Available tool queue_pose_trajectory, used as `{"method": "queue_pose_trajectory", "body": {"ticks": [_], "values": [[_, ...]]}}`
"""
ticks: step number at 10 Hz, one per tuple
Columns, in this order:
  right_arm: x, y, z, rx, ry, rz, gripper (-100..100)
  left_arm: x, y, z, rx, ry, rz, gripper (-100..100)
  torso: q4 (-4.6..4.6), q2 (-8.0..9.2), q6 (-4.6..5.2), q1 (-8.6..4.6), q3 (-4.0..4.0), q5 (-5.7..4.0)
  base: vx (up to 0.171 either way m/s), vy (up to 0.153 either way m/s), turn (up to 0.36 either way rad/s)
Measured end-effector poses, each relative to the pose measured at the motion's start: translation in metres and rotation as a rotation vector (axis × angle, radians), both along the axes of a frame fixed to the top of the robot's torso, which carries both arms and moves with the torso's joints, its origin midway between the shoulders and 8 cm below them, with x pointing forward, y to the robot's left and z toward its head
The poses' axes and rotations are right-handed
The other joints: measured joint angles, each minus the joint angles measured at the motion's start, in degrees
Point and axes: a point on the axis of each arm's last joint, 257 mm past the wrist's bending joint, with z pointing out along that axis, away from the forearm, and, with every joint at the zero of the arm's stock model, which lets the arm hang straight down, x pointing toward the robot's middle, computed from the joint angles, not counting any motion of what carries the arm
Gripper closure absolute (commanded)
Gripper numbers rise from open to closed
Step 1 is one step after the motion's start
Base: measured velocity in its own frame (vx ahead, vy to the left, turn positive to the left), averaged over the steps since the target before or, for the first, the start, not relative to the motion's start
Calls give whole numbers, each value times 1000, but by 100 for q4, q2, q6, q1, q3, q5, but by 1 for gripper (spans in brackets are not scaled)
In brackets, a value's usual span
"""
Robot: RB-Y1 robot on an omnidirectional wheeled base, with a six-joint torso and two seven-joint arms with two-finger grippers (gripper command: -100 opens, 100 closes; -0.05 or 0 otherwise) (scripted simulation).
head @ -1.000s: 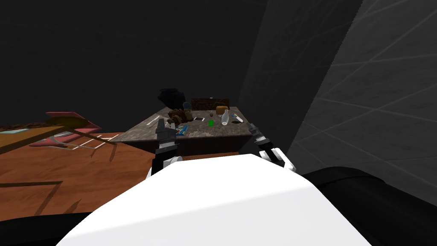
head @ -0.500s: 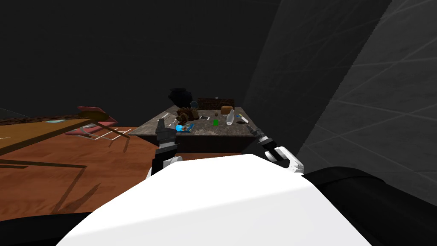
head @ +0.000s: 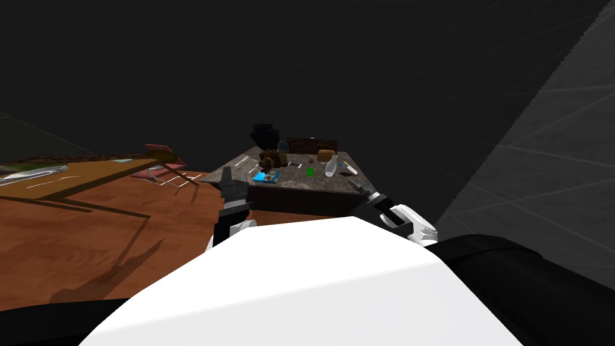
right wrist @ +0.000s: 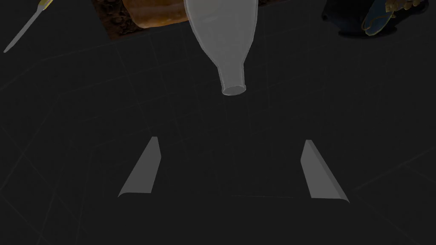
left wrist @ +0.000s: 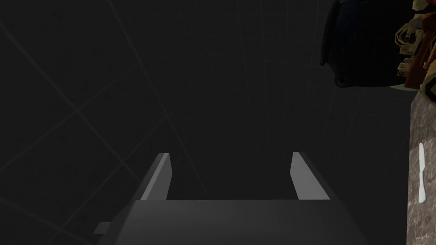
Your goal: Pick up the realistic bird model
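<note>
The bird model is a small blue, yellow and white thing at the right of the dark stone-topped table ahead of me. A tan and red-brown part of a brown, lumpy figure appears in the left wrist view, far off to the side of that gripper. My left gripper hangs short of the table's near left corner, and the left gripper is open and empty. My right gripper is at the table's near right edge. The right gripper is open, pointing at a clear bottle.
On the table are a blue flat item, a green block, a clear bottle, a bread loaf and a dark pot. A white knife lies near the table's edge. A wooden table stands left.
My view has swung: the stone-topped table now sits further right and the wooden table on the left shows more. The right arm has drifted right and lower. Both grippers stay open.
</note>
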Motion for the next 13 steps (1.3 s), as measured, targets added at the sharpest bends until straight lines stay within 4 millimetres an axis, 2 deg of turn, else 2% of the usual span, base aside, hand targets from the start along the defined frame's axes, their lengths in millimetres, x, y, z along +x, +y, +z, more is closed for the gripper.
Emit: {"method": "queue_pose_trajectory", "body": {"ticks": [3,9,11,13], "values": [[-3,-20,-18,-99,63,11,-100,0,0,0,0,0,0,0,0,-3,5,-3,-1,0,-5,40,189],[-22,-65,-64,-307,220,39,-100,0,0,0,0,0,0,0,-2,-9,7,-11,-5,-2,7,21,192],[-38,-91,-87,-396,302,49,-100,0,0,0,0,0,0,0,-3,-13,0,-12,-7,-3,17,7,269],[-48,-116,-95,-474,362,58,-100,0,0,0,0,0,0,0,-2,-12,3,-15,-7,-2,16,1,184]]}}
